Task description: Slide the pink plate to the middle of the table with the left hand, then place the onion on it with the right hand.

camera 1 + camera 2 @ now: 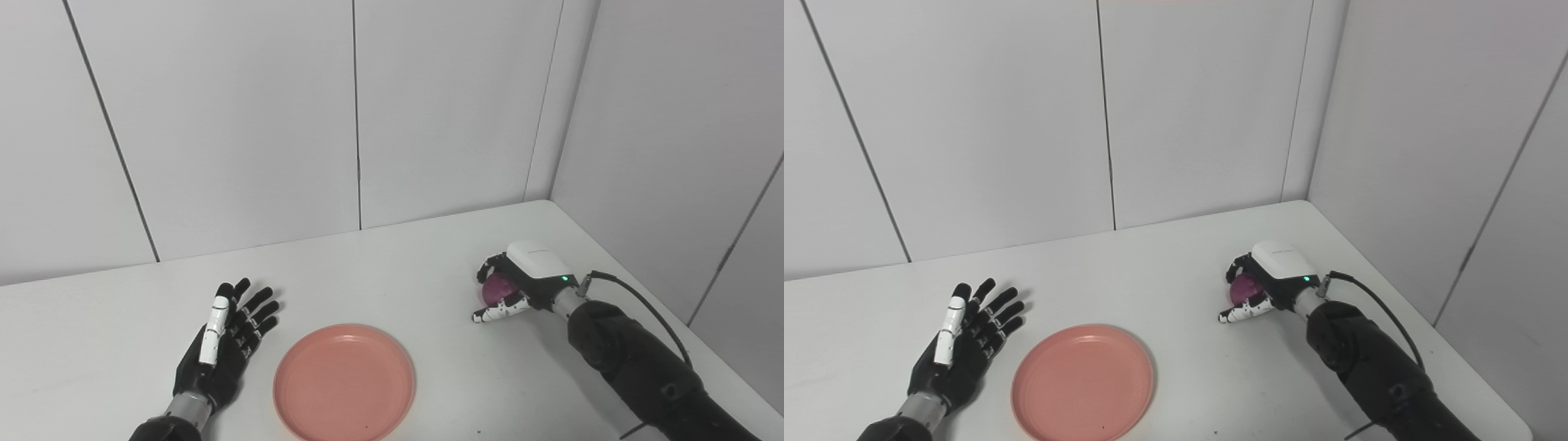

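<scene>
The pink plate (344, 383) lies flat on the white table (392, 263), near the front and about mid-width. My left hand (225, 340) rests open beside the plate's left edge, fingers spread and pointing away, touching nothing. My right hand (520, 282) is at the right side of the table, fingers curled around the purple onion (497, 288). Only part of the onion shows between the fingers and thumb. The same scene shows in the right eye view, with the plate (1083, 383), left hand (964, 340) and right hand (1268, 278) on the onion (1242, 288).
Grey wall panels (245, 122) close the table at the back and on the right. A black cable (637, 303) loops from my right wrist. Bare table surface lies between the plate and the right hand.
</scene>
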### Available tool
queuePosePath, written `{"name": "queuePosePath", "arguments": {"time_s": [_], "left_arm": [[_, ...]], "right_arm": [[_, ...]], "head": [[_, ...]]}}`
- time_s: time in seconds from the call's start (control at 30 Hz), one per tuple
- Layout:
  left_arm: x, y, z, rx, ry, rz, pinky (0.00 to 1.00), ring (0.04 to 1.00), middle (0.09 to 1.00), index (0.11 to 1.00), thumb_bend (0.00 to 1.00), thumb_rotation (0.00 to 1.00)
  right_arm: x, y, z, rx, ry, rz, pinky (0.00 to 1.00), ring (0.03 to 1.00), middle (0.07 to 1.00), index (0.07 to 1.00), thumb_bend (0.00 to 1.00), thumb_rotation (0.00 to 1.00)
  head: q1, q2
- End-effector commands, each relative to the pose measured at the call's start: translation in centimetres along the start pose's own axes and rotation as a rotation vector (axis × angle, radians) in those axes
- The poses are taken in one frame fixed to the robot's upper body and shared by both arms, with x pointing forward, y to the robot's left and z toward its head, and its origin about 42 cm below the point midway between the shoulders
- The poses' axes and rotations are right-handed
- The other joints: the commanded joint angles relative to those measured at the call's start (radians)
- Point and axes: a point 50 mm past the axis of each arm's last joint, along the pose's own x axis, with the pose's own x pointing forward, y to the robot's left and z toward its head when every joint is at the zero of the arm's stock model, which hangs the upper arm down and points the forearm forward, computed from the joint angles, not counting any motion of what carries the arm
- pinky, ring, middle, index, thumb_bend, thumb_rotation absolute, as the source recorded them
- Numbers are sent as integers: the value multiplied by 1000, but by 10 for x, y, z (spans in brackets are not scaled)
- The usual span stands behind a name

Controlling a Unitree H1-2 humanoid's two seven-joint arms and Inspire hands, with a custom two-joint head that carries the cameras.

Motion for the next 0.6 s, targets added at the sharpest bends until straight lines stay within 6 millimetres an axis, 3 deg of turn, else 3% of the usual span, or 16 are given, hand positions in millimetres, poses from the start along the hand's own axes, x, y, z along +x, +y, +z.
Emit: {"name": "queuePosePath", "arguments": {"time_s": [0.0, 0.1, 0.33, 0.5, 0.53, 0.57], "left_arm": [[-11, 10, -29, -37, 124, 46, 921, 882, 895, 1000, 605, 841], [-11, 11, -29, -37, 124, 47, 918, 882, 894, 1000, 606, 844], [-11, 11, -29, -38, 128, 47, 911, 886, 898, 1000, 607, 845], [-10, 11, -30, -44, 126, 48, 915, 887, 898, 1000, 607, 838], [-10, 10, -30, -44, 125, 48, 915, 887, 899, 1000, 607, 840], [-10, 10, -30, -43, 125, 47, 913, 886, 898, 1000, 607, 840]], "right_arm": [[-4, 10, -14, -38, 52, 55, 312, 383, 459, 557, 483, 339], [-4, 12, -16, -19, 63, 48, 308, 377, 452, 546, 479, 360], [-5, 18, -21, 17, 69, 28, 234, 291, 362, 423, 478, 354], [-5, 14, -20, 28, 62, 20, 263, 324, 399, 484, 484, 328], [-4, 14, -20, 31, 60, 20, 254, 312, 384, 481, 492, 227], [-4, 13, -20, 33, 61, 20, 249, 305, 376, 479, 495, 193]], "head": [[1, 2], [1, 2], [3, 2], [3, -1], [4, -2], [4, -2]]}}
